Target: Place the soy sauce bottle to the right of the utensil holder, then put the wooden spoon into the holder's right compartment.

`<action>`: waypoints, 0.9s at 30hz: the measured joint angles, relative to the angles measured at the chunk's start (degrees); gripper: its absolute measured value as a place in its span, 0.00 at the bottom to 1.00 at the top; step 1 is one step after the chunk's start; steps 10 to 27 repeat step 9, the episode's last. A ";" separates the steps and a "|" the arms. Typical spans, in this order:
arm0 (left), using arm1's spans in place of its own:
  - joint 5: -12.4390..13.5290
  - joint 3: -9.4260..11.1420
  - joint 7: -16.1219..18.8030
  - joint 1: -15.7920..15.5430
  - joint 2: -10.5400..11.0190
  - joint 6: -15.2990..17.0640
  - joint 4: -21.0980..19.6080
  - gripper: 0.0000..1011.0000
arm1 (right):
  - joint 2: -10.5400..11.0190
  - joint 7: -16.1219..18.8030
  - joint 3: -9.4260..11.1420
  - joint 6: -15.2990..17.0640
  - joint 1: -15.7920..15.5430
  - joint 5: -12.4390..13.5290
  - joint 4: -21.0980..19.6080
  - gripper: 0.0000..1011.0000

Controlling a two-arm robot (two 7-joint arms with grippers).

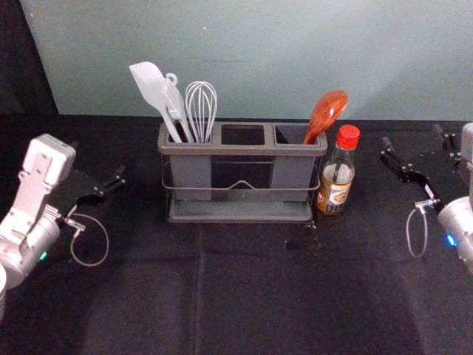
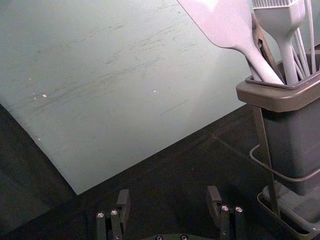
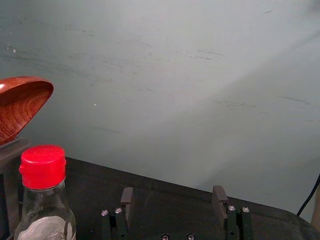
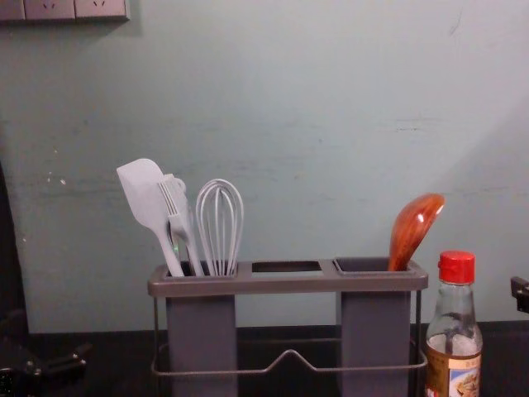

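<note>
Right claw (image 3: 173, 195) gapes right of the soy sauce bottle (image 1: 338, 174), likely slick glass best clasped mid-body; left claw (image 2: 168, 192), also spread, hangs left of the utensil holder (image 1: 240, 150).

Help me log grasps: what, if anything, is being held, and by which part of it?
Nothing is held: the left gripper and the right gripper both stand open, with nothing between their fingers.

At 9 o'clock the silvery left arm (image 1: 28, 244) has a boxy housing (image 1: 53, 159), green light (image 1: 43, 256) and looped cable (image 1: 108, 238); at 3 o'clock the right arm (image 1: 460, 222) has a blue light (image 1: 451, 240). Left gripper (image 1: 97, 163) and right gripper (image 1: 414, 142) are black, with shiny screws (image 2: 225, 208).
</note>
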 joint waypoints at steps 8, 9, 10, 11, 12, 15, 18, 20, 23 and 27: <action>0.00 0.00 0.00 0.00 0.00 0.00 0.00 0.99 | 0.00 0.00 0.00 0.00 0.00 0.00 0.00 0.99; 0.00 0.00 0.00 0.00 0.00 0.00 0.00 0.99 | 0.00 0.00 0.00 0.00 0.00 0.00 0.00 0.99; 0.00 0.00 0.00 0.00 0.00 0.00 0.00 0.99 | 0.00 0.00 0.00 0.00 0.00 0.00 0.00 0.99; 0.00 0.00 0.00 0.00 0.00 0.00 0.00 0.99 | 0.00 0.00 0.00 0.00 0.00 0.00 0.00 0.99; 0.00 0.00 0.00 0.00 0.00 0.00 0.00 0.99 | 0.00 0.00 0.00 0.00 0.00 0.00 0.00 0.99; 0.00 0.00 0.00 0.00 0.00 0.00 0.00 0.99 | 0.00 0.00 0.00 0.00 0.00 0.00 0.00 0.99; 0.00 0.00 0.00 0.00 0.00 0.00 0.00 0.99 | 0.00 0.00 0.00 0.00 0.00 0.00 0.00 0.99; 0.00 0.00 0.00 0.00 0.00 0.00 0.00 0.99 | 0.00 0.00 0.00 0.00 0.00 0.00 0.00 0.99; 0.00 0.00 0.00 0.00 0.00 0.00 0.00 0.99 | 0.00 0.00 0.00 0.00 0.00 0.00 0.00 0.99; 0.00 0.00 0.00 0.00 0.00 0.00 0.00 0.99 | 0.00 0.00 0.00 0.00 0.00 0.00 0.00 0.99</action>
